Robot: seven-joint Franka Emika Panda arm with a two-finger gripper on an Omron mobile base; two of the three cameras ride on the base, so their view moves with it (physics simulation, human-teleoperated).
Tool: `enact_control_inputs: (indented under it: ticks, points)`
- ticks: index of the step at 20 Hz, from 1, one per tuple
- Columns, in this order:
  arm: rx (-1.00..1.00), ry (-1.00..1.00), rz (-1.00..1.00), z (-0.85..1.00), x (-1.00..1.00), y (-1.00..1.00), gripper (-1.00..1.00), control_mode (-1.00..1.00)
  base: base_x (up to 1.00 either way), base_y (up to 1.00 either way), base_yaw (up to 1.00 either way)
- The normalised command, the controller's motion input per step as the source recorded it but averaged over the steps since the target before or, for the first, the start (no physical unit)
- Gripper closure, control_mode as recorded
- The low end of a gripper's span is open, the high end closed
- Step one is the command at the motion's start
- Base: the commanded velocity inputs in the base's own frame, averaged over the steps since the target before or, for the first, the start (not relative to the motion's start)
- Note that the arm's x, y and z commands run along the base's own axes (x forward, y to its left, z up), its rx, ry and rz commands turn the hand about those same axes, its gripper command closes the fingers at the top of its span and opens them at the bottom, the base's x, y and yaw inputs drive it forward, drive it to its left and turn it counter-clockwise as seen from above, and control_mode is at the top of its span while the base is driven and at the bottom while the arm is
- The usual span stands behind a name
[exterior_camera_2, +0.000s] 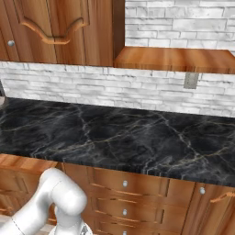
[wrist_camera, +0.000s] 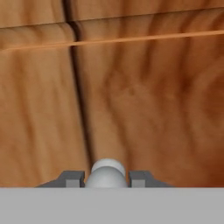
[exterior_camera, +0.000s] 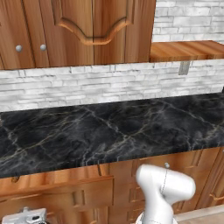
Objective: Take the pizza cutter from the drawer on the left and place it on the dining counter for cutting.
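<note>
Below the black counter [exterior_camera: 109,131], we are closing our gripper [wrist_camera: 106,178] on the drawer's [wrist_camera: 144,109] silver knob [wrist_camera: 106,173], both fingertips [wrist_camera: 72,178] flanking it; next we are judging a straight pull outward.

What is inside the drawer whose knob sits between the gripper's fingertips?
Only the end of the pizza cutter's brown handle can be seen. In the hand view the gripper brackets a round silver knob on the wooden drawer front, which covers any other contents.

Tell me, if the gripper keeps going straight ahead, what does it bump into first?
The small round silver knob sits right between the gripper's fingertips, so it likely meets that first, with the brown wooden drawer front just behind. Depth is hard to judge.
</note>
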Motion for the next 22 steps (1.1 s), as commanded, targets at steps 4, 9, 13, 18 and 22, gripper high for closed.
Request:
enact_control_inputs:
  ticks: [4, 9, 13, 18, 22]
  points:
    - [0.00, -0.04, 0.00, -0.03, -0.81, 0.00, 1.00, -1.00, 0.00, 0.00, 0.00]
    - [0.00, -0.04, 0.00, -0.03, -0.81, 0.00, 1.00, -1.00, 0.00, 0.00, 0.00]
    - [0.00, -0.04, 0.00, -0.04, -0.84, 0.00, 1.00, -1.00, 0.00, 0.00, 0.00]
    - [0.00, -0.01, 0.00, -0.03, -0.79, 0.00, 1.00, -1.00, 0.00, 0.00, 0.00]
    - [0.00, 0.00, 0.00, -0.06, -0.76, 0.00, 1.00, -1.00, 0.00, 0.00, 0.00]
